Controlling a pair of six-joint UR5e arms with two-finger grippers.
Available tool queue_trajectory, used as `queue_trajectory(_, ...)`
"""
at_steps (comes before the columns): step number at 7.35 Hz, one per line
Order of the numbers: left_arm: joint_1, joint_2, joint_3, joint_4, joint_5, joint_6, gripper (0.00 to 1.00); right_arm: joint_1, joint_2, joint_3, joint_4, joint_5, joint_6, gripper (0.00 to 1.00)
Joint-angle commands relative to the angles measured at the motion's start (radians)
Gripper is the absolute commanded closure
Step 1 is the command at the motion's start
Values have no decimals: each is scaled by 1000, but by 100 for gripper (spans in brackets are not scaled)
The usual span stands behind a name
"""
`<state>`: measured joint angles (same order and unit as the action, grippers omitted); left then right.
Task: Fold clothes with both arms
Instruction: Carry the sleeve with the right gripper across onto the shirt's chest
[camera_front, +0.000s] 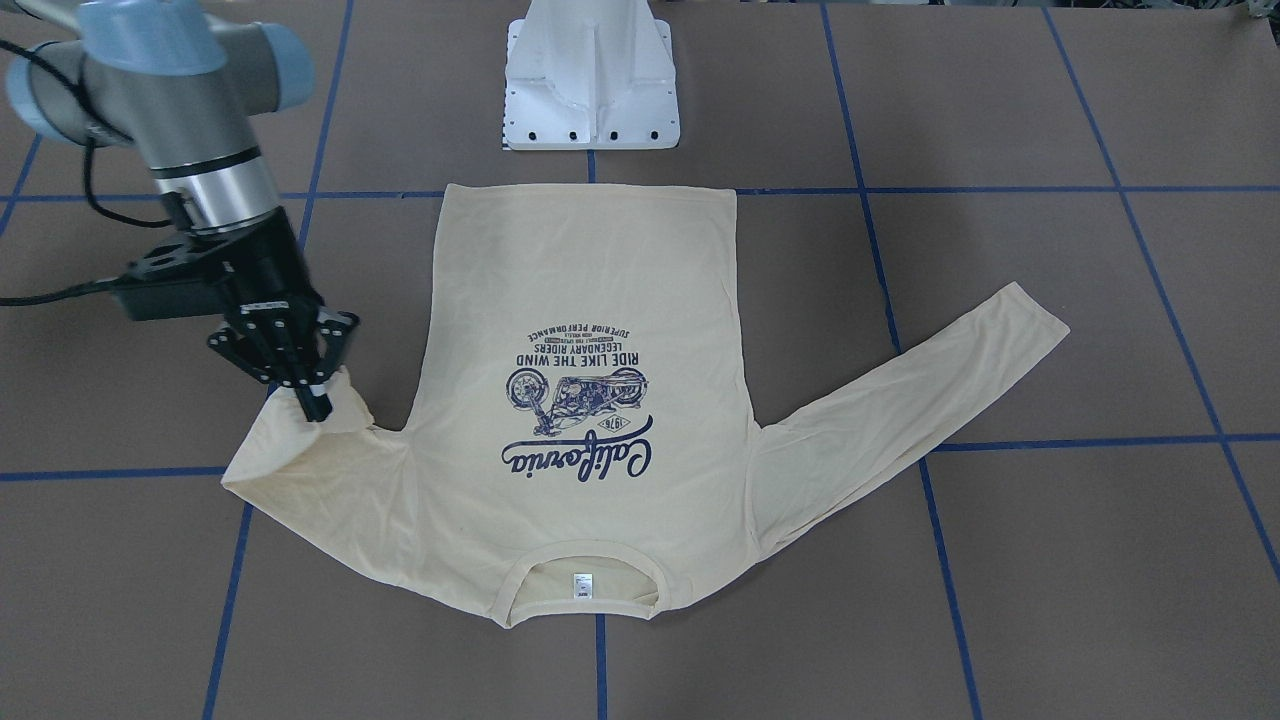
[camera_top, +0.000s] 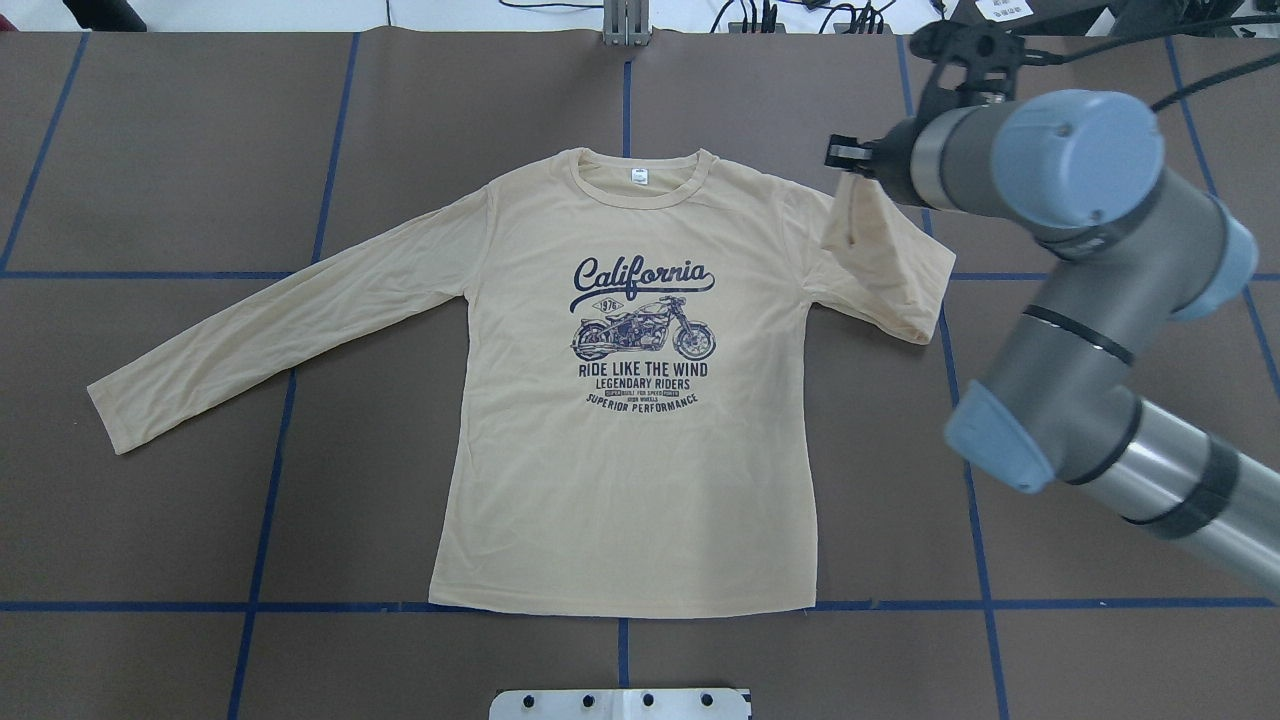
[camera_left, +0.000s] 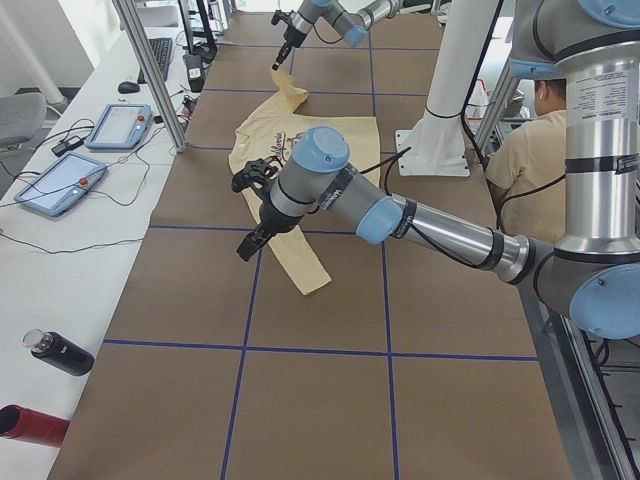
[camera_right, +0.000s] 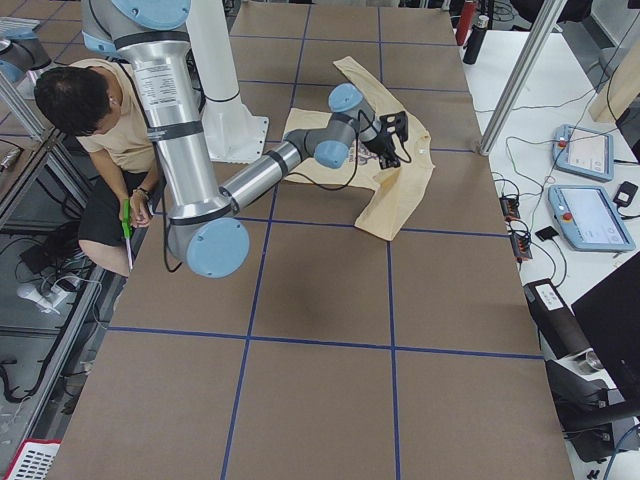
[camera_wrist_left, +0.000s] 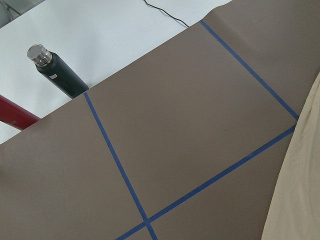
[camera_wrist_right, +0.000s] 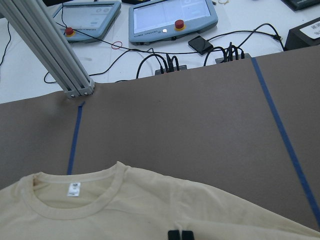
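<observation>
One shirt (camera_front: 590, 300) lies flat on the table (camera_front: 1000, 600) in the front-facing view, print up and collar away from the robot. Your right end effector (camera_front: 312, 400) is pinched tight on the cuff of one sleeve (camera_front: 300, 450). The cuff is raised and the sleeve doubles back toward its shoulder. The other sleeve (camera_front: 900, 400) lies straight out, flat.

Overhead, the held cuff hangs just beside the shoulder. The body is smooth, with its hem nearest the robot's base.

From the exterior left view, your left end effector (camera_left: 250, 242) hangs over the table near the flat sleeve, probably clear of the cloth. You cannot tell from here whether it is wide or narrow.

The left wrist view is mostly bare table, with a strip of cloth at the right edge and a bottle (camera_wrist_left: 57, 70) beyond the brown surface.

In the right wrist view, two fingertips (camera_wrist_right: 174, 235) meet on the fabric, with the collar and its tag (camera_wrist_right: 74, 189) just beyond.

Expect the shirt to be light, thin and limp. It has no stiffness to push against, so it will drape from any grip and drag on the table. It looks sturdy enough for a firm pinch. Take it at the edges: cuffs, shoulder seams, hem corners. Catch both layers, or the lower one will lag behind.
</observation>
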<state>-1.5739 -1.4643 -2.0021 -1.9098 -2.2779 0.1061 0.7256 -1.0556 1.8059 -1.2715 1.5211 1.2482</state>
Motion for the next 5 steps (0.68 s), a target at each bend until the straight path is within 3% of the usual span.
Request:
queue_trajectory(1, 0, 1, 0, 0, 0, -2, 0, -107, 289, -214, -72, -181, 101, 100)
queue_trajectory(5, 0, 1, 3, 2, 5, -5, 0, -213, 667, -648, -77, -283, 241, 100)
